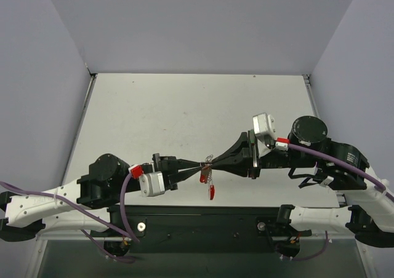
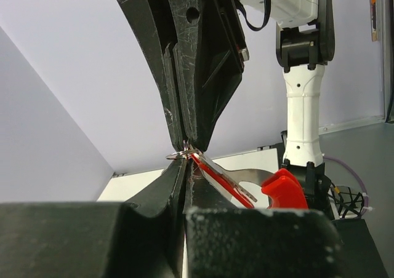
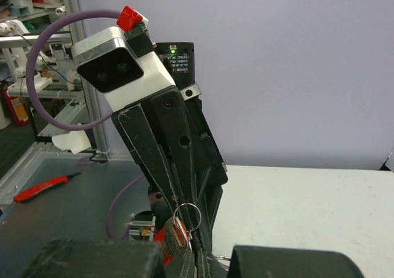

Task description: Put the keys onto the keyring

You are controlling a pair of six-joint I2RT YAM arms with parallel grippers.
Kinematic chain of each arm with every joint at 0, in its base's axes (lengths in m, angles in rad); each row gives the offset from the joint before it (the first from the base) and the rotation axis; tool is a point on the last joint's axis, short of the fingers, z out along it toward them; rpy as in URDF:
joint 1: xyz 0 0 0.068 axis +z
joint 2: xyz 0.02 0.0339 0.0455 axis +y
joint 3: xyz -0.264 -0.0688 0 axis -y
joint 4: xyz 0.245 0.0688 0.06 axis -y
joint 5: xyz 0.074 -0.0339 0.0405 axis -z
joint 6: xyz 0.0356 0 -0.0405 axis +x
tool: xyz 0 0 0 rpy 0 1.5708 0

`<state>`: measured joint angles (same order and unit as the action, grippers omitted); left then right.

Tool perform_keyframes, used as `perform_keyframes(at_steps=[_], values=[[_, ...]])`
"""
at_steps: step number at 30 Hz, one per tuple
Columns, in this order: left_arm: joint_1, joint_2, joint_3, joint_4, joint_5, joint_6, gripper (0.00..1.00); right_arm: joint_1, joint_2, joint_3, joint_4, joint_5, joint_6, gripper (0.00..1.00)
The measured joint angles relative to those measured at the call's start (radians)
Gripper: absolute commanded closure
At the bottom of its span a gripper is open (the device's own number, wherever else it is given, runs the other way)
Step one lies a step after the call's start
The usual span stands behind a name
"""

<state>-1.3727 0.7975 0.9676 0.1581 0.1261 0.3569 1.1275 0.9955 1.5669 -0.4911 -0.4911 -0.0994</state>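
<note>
- Key (image 1: pixel 212 192): red head down, dangling just below frame centre in the top view.
- Left gripper (image 1: pixel 198 164) and right gripper (image 1: pixel 214 163): both jaws pressed together, tip to tip at centre.
- Keyring (image 2: pixel 177 155): silver loop sits at the meeting tips; can't tell which tip pinches it.
- Table (image 1: pixel 184 106): white, filling the middle of the frame behind.

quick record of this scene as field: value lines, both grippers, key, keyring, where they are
left gripper: shut, tip to tip with the right one
right gripper: shut, fingers pointing at the left gripper
key: silver blade, red head, hanging just below the meeting tips
keyring: plain silver ring, at the same tips
who pinches what: cannot tell
height: the cluster hangs above the table, not resting on it
key on keyring: cannot tell
</note>
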Motion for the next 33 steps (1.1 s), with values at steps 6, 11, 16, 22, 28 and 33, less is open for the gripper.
perform_keyframes(at_steps=[6,11,16,22,28,33], values=[[0.000,-0.007,0.000,0.014,-0.002,-0.003,0.59,0.000,-0.005,-0.006,0.021,0.000,0.005,1.00],[-0.001,-0.032,0.000,0.041,-0.002,-0.001,0.48,0.000,-0.011,-0.012,0.019,0.002,0.013,1.00],[-0.001,-0.047,0.000,0.048,-0.006,0.000,0.43,0.000,-0.012,-0.012,0.020,0.002,0.019,1.00],[-0.001,-0.061,0.000,0.029,-0.019,0.001,0.43,0.000,-0.012,-0.012,0.020,0.005,0.019,1.00],[-0.001,-0.069,0.000,0.014,-0.034,0.000,0.43,0.000,-0.012,-0.016,0.021,0.010,0.019,1.00],[-0.001,-0.069,0.000,-0.010,-0.070,-0.006,0.42,-0.002,-0.011,-0.034,0.023,0.016,0.019,1.00]])
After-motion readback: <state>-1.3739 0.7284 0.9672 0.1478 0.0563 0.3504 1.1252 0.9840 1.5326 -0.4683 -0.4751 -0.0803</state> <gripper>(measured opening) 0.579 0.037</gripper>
